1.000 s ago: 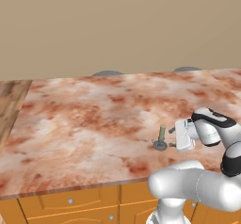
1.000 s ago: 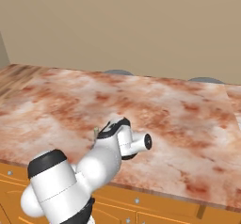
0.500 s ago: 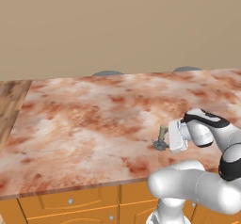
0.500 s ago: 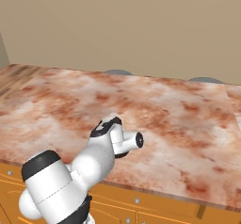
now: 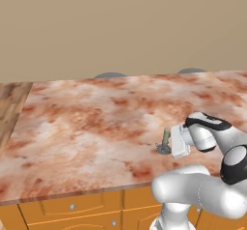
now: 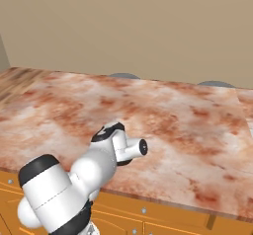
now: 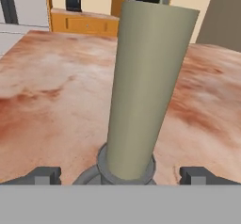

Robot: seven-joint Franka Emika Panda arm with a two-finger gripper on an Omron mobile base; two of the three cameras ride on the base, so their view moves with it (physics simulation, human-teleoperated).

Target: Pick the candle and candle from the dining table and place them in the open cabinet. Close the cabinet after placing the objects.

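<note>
An olive candle [image 5: 166, 138] on a dark grey round base stands upright on the marbled dining table [image 5: 96, 122], near its front edge. My gripper [image 5: 171, 143] lies low over the tabletop just right of it, pointing left at it. In the hand view the candle [image 7: 146, 91] rises very close, and its base sits between the two dark fingertips [image 7: 44, 175]. The gripper [image 7: 121, 176] is open, with a clear gap on each side of the candle. In the right base view my own arm hides the candle. The cabinet is in view below the front edge.
Two grey chair backs [image 5: 110, 74] [image 5: 191, 71] peek over the table's far edge before a beige wall. A wooden surface [image 5: 12, 103] adjoins the table on the left. Orange drawers with silver knobs [image 5: 72, 206] run below the front edge. Orange furniture [image 7: 84, 23] shows far off.
The hand has slid left and lower along the tabletop, closing the gap until its fingers flank the candle. The candle has stayed put and the jaws have stayed wide.
</note>
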